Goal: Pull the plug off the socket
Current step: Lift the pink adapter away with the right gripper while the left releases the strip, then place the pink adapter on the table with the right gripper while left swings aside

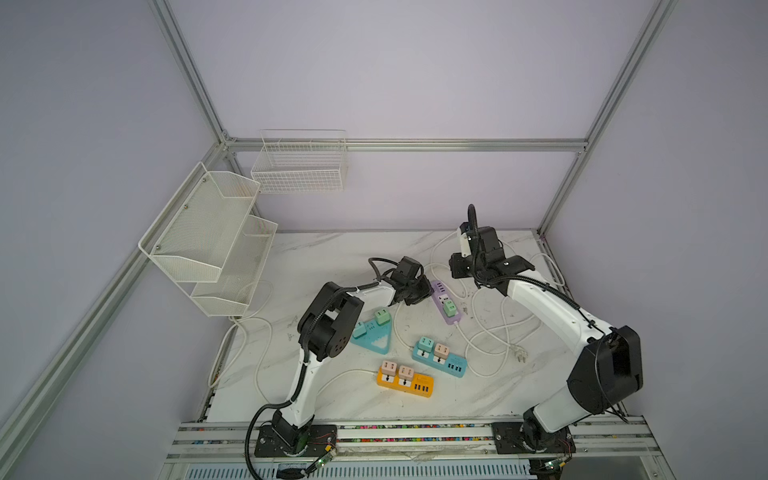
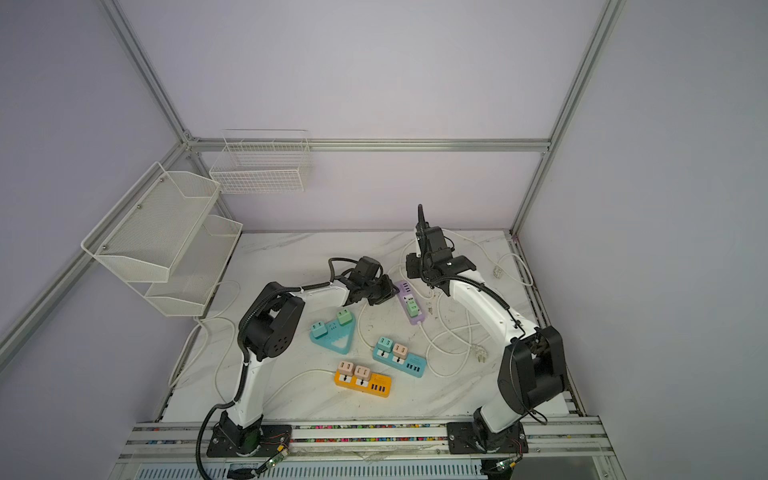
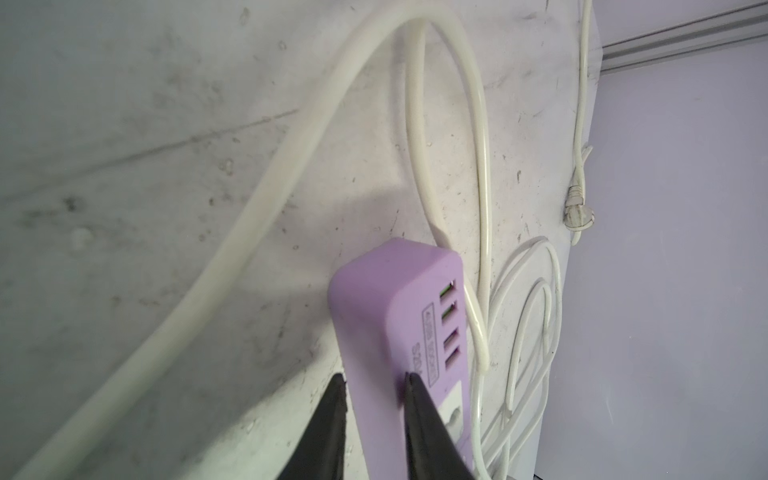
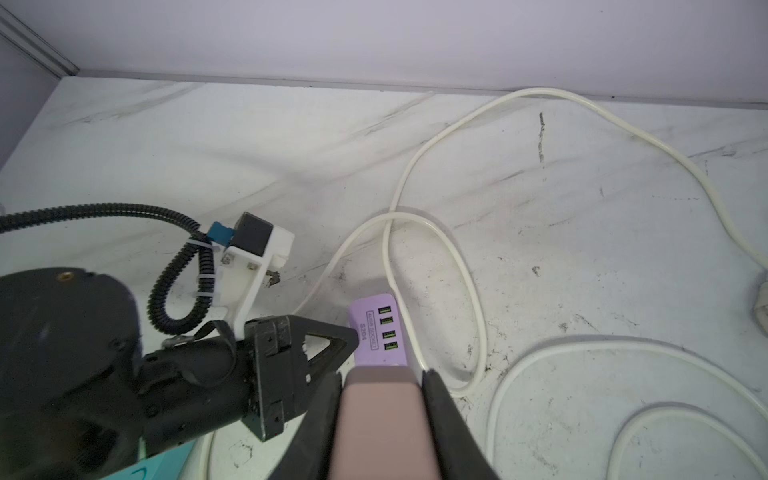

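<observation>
A purple socket strip [image 1: 441, 296] [image 2: 405, 293] lies on the marble table with a green plug [image 1: 449, 308] [image 2: 412, 306] in it. My left gripper [image 3: 374, 378] [image 1: 424, 291] is opening at the strip's [image 3: 399, 291] long side near its USB end. A white socket face [image 3: 453, 411] beside one finger stands empty. My right gripper [image 4: 382, 374] [image 1: 457, 268] is shut on a pink plug [image 4: 382, 419], held above the strip's USB end [image 4: 380, 332]. The pink plug is hidden in both top views.
Nearer the front lie a teal triangular strip [image 1: 374, 338], a blue strip [image 1: 440, 359] and an orange strip [image 1: 405, 380], each with plugs in it. White cables [image 1: 498, 328] loop around the purple strip at the right. Wire baskets [image 1: 216, 237] hang at the back left.
</observation>
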Controlling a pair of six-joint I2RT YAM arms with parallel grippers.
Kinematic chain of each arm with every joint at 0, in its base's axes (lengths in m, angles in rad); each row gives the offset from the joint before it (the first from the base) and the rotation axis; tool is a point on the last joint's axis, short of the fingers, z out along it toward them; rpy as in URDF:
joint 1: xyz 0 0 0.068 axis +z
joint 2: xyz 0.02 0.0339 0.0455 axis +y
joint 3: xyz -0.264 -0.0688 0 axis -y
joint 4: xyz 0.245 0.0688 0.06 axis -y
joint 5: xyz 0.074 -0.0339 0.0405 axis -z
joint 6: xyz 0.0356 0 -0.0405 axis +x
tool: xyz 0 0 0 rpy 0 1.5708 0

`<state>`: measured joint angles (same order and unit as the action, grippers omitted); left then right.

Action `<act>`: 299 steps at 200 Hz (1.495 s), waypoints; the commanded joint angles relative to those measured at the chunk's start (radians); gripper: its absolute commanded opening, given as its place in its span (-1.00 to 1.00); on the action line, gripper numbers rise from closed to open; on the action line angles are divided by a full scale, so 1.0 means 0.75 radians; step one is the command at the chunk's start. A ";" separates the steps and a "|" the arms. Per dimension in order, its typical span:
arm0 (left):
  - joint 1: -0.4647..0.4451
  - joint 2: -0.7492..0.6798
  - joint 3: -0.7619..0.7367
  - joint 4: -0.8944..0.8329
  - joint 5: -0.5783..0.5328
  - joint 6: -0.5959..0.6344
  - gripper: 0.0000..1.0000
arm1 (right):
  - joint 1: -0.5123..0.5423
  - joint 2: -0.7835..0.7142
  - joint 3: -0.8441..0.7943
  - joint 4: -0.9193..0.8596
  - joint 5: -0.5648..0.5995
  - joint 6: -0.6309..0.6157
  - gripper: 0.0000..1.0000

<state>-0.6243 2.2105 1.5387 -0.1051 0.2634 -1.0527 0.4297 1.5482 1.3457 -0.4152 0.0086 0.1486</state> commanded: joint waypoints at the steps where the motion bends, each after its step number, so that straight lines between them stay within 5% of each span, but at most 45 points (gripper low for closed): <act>1: 0.001 -0.056 0.120 -0.118 -0.048 0.055 -0.46 | -0.006 -0.062 -0.037 0.030 -0.087 0.100 -0.96; 74: 0.066 -0.485 -0.208 -0.099 -0.230 0.135 -0.37 | -0.007 -0.119 -0.131 0.167 -0.306 0.274 -0.96; 152: 0.149 -0.919 -0.573 -0.161 -0.365 0.254 -0.17 | 0.011 0.089 -0.170 0.516 -0.422 0.514 -0.95; 208: 0.163 -1.107 -0.692 -0.167 -0.340 0.317 0.05 | 0.102 0.350 -0.072 0.655 -0.432 0.625 -0.94; 299: 0.178 -1.298 -0.808 -0.205 -0.259 0.394 0.12 | 0.206 0.637 0.069 0.794 -0.353 0.790 -0.90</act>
<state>-0.4976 1.2804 0.9688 -0.2550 0.0463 -0.8001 0.5728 1.9953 1.3705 0.1081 -0.2810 0.6769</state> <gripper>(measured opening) 0.556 0.302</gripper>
